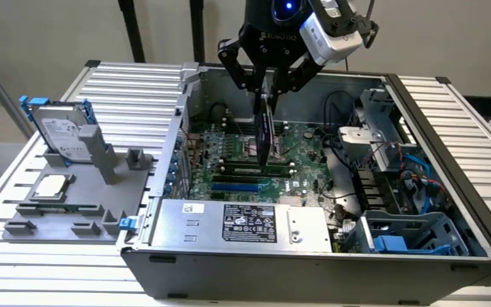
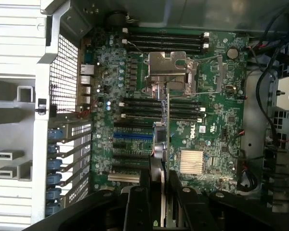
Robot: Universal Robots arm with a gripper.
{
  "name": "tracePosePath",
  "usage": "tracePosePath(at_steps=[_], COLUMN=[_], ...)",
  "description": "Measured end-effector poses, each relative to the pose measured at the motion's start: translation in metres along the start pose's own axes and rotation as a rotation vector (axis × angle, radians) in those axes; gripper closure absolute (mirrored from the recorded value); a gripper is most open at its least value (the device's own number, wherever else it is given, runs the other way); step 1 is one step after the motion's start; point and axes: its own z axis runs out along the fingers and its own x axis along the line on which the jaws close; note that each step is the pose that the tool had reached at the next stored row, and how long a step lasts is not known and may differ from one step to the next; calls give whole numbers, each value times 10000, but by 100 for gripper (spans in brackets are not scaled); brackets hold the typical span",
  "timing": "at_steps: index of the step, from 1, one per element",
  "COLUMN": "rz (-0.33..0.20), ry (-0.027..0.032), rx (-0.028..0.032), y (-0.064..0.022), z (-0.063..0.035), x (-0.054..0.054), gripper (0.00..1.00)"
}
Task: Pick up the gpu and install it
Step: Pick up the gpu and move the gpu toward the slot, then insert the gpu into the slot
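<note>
My gripper point(image 1: 268, 88) hangs over the open computer case point(image 1: 314, 265), shut on the gpu point(image 1: 267, 131). The card is held on edge, dark and thin, with its lower end just above the green motherboard point(image 1: 303, 148). Seen from the wrist, the gpu point(image 2: 166, 139) appears edge-on as a narrow strip running out from between the black fingers point(image 2: 138, 204) of the gripper point(image 2: 161, 197). It hovers over the motherboard point(image 2: 216, 120), beside the blue expansion slot point(image 2: 132, 136) and the black slots around it. Whether the card touches a slot cannot be told.
A grey fixture point(image 1: 66, 217) at the exterior view's left carries a silver hard drive in a blue frame point(image 1: 62, 131) and a processor chip point(image 1: 51, 186). Inside the case are the power supply point(image 1: 245, 224), memory sticks point(image 2: 164, 37), a silver heatsink point(image 2: 191, 161), cables and a blue drive cage point(image 1: 408, 236).
</note>
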Motion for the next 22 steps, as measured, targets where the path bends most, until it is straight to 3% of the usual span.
tracePosePath(at_steps=[10,22], rz=[-35,-2183], ry=[-6,36], rx=[-1,49], y=[0,-1], z=[1,47], x=[5,4], gripper=[100,100])
